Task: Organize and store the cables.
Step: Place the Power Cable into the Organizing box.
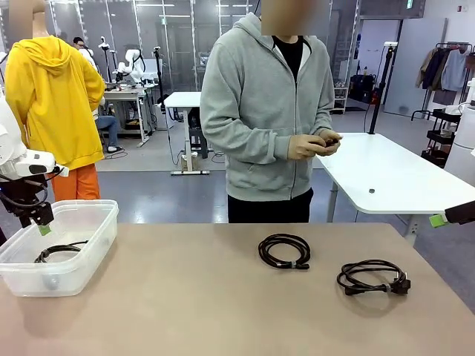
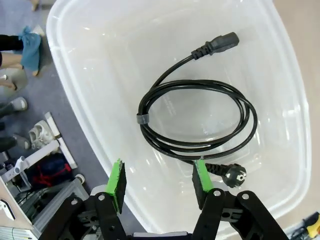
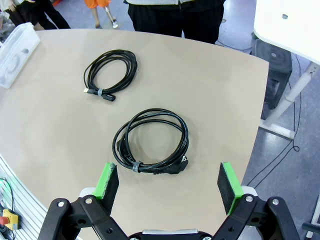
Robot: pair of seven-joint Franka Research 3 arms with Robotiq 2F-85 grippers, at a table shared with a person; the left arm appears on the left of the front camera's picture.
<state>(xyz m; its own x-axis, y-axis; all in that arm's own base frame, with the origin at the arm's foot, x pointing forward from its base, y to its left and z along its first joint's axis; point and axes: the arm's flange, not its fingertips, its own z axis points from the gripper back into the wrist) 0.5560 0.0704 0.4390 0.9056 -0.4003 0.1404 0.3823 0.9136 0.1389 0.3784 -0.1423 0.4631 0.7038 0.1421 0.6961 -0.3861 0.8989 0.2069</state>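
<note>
Tools are held open and empty: left tool point(image 2: 159, 172) over a cable point(image 2: 143, 119) in a tub point(image 2: 75, 60), right tool point(image 3: 168, 177) over a second cable point(image 3: 134, 166).

Jaws wide apart on left tool point(image 2: 159, 176) and right tool point(image 3: 169, 182).

Glossy translucent plastic bin point(image 2: 75, 60), matt black rubbery cables point(image 2: 215, 44), smooth matt beige tabletop point(image 1: 185, 311)

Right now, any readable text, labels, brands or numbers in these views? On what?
None readable.
Clear plastic bin: faint moulded marks in its floor, too blurred to read.
Green ceiling sign: too small to read.
Power cable in the bin, middle coiled cable, right coiled cable: no print legible.
</note>
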